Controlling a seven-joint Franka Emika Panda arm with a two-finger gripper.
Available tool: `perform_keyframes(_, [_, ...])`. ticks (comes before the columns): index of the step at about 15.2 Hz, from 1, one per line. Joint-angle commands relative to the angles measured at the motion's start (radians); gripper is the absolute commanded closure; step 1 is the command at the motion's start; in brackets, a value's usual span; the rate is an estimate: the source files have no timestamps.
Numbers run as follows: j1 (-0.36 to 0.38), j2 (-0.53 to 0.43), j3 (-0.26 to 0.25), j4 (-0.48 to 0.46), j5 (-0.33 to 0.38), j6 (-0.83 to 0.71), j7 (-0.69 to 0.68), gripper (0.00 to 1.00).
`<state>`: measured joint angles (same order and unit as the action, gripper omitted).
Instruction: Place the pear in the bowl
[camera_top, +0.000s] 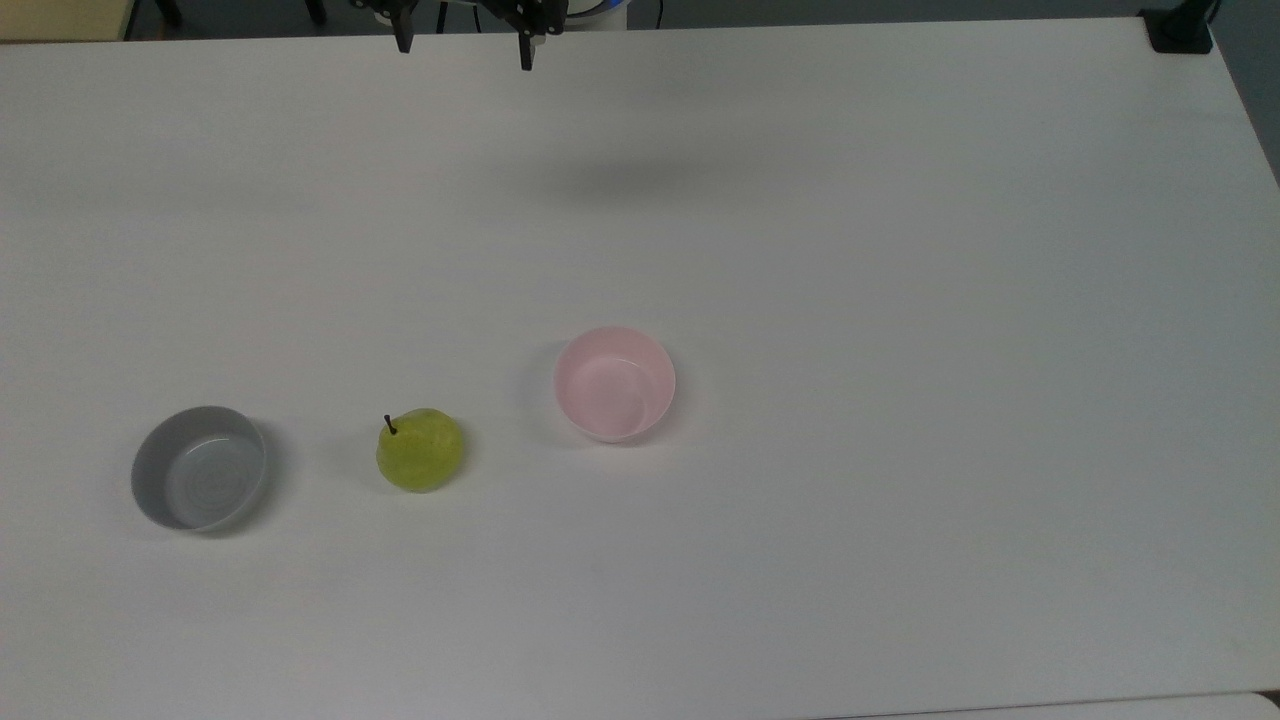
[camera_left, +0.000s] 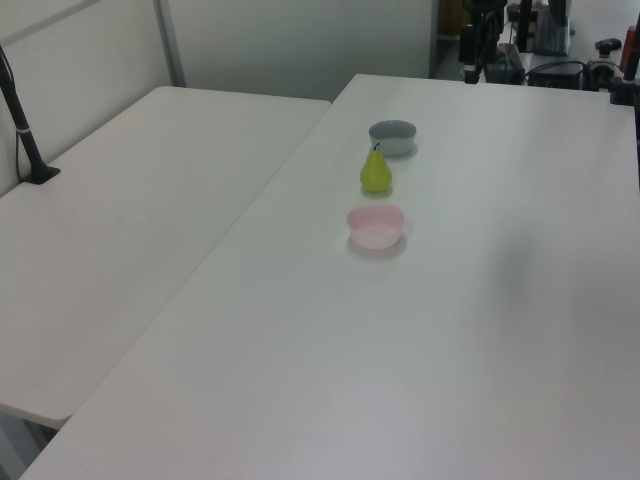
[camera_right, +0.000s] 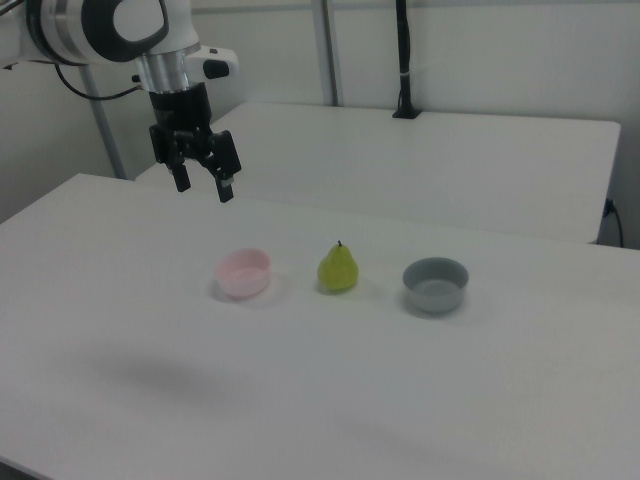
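Two small round bowls stand on the white counter (camera_top: 900, 250), and both hold nothing: the pale pink bowl (camera_top: 615, 383) sits a little below the middle of the top view, its glossy inside bare, and the grey bowl (camera_top: 199, 467) sits at that frame's lower left, equally bare inside. Between them, apart from both and touching neither, the pear (camera_top: 420, 449) stands on the counter, outside either bowl. It is yellow-green, roundish and plump at the base, narrowing toward a short dark stem that points to the upper left in the top view; in the right view it stands upright (camera_right: 338, 268) with the stem on top, near the middle of the frame, the pink bowl (camera_right: 244, 273) to its left and the grey bowl (camera_right: 435, 284) to its right. In the left view the three things line up just above centre: grey bowl (camera_left: 392, 136) highest, pear (camera_left: 376, 172) below it, pink bowl (camera_left: 376, 226) lowest. No writing or label can be read on any of them. The claw (camera_right: 203, 183) hangs in the upper left of the right view, well above the counter and well apart from the pear, its two dark fingers spread and gripping nothing; in the top view it shows at the top edge (camera_top: 465, 45), left of centre.
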<state>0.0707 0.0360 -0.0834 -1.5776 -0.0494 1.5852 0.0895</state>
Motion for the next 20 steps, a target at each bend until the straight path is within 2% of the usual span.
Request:
perform_keyframes(1, [0.006, -0.001, -0.007, -0.002, 0.003, 0.016, -0.025, 0.00])
perform_keyframes(12, [0.003, 0.002, -0.007, -0.002, 0.005, 0.039, -0.033, 0.00])
perform_keyframes(16, [-0.005, 0.028, -0.010, 0.001, 0.016, 0.102, -0.129, 0.00])
perform_keyframes(20, [-0.008, 0.064, -0.021, 0.004, 0.017, 0.166, -0.151, 0.00])
